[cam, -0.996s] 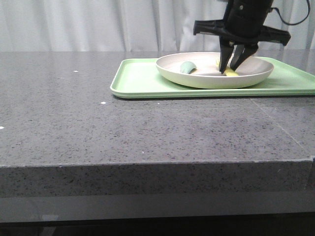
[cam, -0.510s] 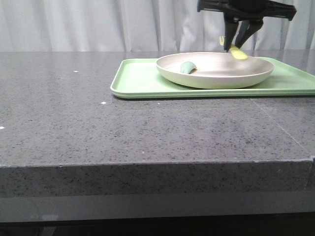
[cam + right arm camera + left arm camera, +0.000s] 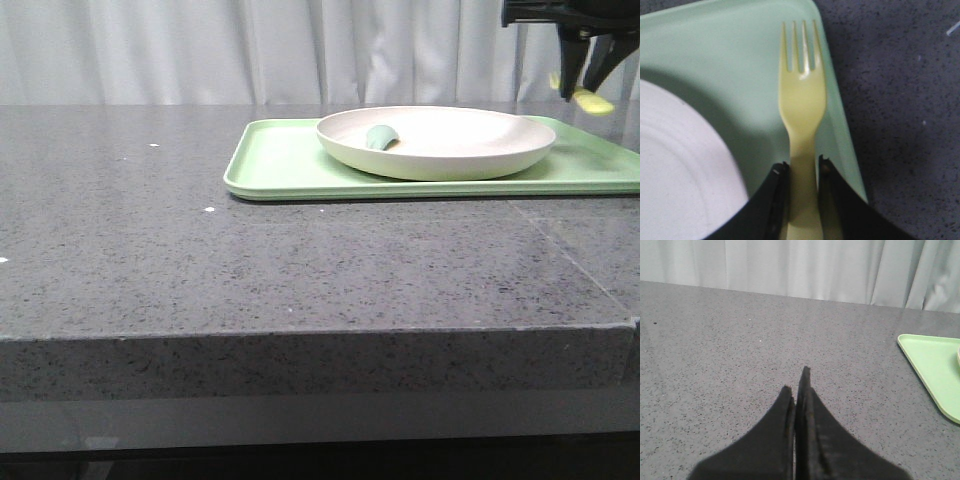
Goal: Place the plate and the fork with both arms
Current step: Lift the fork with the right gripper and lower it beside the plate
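The cream-white plate (image 3: 436, 141) sits on the light-green tray (image 3: 290, 165) at the back right of the table. My right gripper (image 3: 590, 82) is high at the upper right, above the tray's right part, shut on the pale-yellow fork (image 3: 592, 99). In the right wrist view the fork (image 3: 802, 120) is clamped by its handle in my right gripper (image 3: 803, 167), tines pointing away over the tray's edge (image 3: 837, 125), with the plate (image 3: 680, 165) beside it. My left gripper (image 3: 796, 382) is shut and empty over bare table; it does not show in the front view.
A small grey-green curved piece (image 3: 380, 137) lies in the plate's left part. The tray's corner (image 3: 935, 370) shows in the left wrist view. The grey stone table (image 3: 250, 260) has its front edge near the camera. White curtains hang behind.
My right gripper has lifted the fork out of the plate and carried it up and to the right. The plate and the grey-green piece have not moved.
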Robot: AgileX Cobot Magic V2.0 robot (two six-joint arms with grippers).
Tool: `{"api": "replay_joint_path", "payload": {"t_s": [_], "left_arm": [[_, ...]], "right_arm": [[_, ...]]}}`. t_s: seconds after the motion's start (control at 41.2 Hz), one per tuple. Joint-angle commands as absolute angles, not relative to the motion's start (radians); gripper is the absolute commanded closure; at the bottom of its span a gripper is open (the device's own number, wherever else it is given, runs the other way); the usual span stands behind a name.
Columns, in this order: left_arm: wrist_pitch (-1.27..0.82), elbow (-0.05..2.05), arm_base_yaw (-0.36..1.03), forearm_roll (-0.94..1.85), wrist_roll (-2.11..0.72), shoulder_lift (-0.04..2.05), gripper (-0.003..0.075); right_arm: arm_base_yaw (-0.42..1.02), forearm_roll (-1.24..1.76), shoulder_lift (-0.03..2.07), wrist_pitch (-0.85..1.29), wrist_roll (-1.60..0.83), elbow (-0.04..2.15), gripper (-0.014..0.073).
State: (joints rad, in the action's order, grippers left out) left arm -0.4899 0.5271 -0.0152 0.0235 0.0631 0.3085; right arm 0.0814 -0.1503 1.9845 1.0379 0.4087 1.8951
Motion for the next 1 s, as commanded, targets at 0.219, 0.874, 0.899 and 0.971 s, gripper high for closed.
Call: {"api": "replay_joint_path", "payload": {"t_s": [0.219,0.874,0.899,0.971], "left_arm": [[-0.406,0.552,-0.016,0.029,0.071,0.317,0.0738],[-0.406,0.552,-0.016,0.029,0.071,0.317,0.0738],[-0.406,0.552,-0.016,0.029,0.071,0.317,0.0738],[-0.406,0.551,-0.016,0.029,0.071,0.317,0.0738]], "right_arm": [[0.072,-0.175,1.995,1.029,0.356,1.927,0.0571],[0.072,-0.173,2.019,1.048,0.323,1.927,0.0531],[0.072,-0.173,2.019,1.048,0.323,1.927,0.0517],[0.072,-0.172,2.019,1.048,0.316,1.927,0.0456]]}}
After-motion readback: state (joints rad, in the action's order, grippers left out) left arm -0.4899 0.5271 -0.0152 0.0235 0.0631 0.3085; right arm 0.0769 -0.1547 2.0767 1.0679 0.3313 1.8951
